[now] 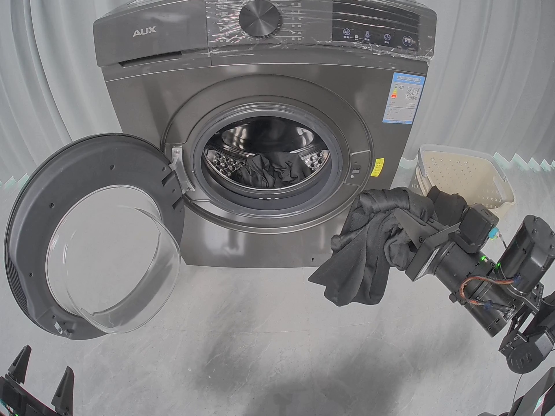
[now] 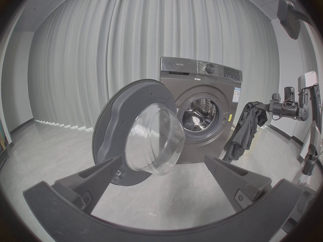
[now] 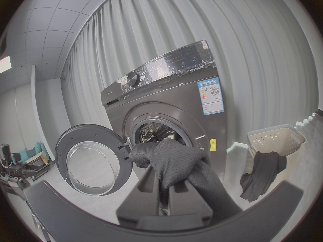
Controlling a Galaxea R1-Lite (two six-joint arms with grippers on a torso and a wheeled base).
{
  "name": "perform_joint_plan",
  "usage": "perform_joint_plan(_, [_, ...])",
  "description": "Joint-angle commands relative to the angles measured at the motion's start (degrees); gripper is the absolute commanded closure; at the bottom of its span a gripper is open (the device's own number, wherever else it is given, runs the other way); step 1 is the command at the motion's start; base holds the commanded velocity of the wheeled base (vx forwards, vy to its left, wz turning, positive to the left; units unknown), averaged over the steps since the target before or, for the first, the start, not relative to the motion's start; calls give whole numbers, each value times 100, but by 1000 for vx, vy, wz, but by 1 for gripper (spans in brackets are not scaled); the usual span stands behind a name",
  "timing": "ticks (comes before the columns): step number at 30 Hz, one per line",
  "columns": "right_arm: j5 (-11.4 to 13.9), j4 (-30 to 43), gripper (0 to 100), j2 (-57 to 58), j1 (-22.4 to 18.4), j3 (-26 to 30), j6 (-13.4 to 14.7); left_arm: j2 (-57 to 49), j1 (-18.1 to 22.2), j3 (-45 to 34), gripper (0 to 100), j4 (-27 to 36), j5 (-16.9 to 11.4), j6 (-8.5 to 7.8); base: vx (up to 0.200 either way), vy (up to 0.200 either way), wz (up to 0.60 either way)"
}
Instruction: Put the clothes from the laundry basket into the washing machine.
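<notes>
Washer (image 1: pixel 144 105), blue label (image 1: pixel 403 97), right claw (image 1: pixel 411 225) clutching garment (image 1: pixel 358 249)

A pale grey pleated curtain (image 1: pixel 34 59) is hanging from ceiling to floor across the far side of the room and wrapping round to the right, its hem folding in small zigzags where it is meeting the ground. A glossy, light grey floor (image 1: pixel 260 330) with faint marbling is spreading from near to far and catching soft, even light. Overhead, a ceiling of square panels (image 3: pixel 43 21) is running across the room, with one flat light panel (image 3: pixel 4 64) glowing. At the left, a plain white wall (image 2: pixel 13 78) is standing, a dark baseboard (image 2: pixel 20 126) running along its foot.
</notes>
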State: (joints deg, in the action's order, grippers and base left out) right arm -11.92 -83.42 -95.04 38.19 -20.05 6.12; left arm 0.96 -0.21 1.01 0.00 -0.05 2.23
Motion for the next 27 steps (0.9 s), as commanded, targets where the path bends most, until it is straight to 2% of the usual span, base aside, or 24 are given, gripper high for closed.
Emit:
perform_joint_plan(1, [58, 1, 100, -217, 145, -25, 38, -96, 3, -92, 0, -9, 31, -12, 0, 0, 0])
perform_joint_plan(9, [41, 28, 100, -278, 320, -280, 74, -96, 3, -92, 0, 0, 22, -56, 0, 0, 0])
perform_joint_plan(14, [-3, -69, 100, -525, 399, -306, 91, -96, 21, -101, 0, 0, -4, -223, 0, 0, 0])
perform_joint_plan(20, [-29, -78, 100, -692, 637, -491, 126, -96, 21, -101, 0, 0, -13, -241, 0, 0, 0])
perform_joint_plan(23, [-47, -95, 100, -832, 760, -561, 135, -96, 21, -101, 0, 0, -188, -249, 0, 0, 0])
perform_joint_plan(27, [-47, -95, 100, -859, 821, -587, 135, -96, 21, -101, 0, 0, -215, -258, 0, 0, 0])
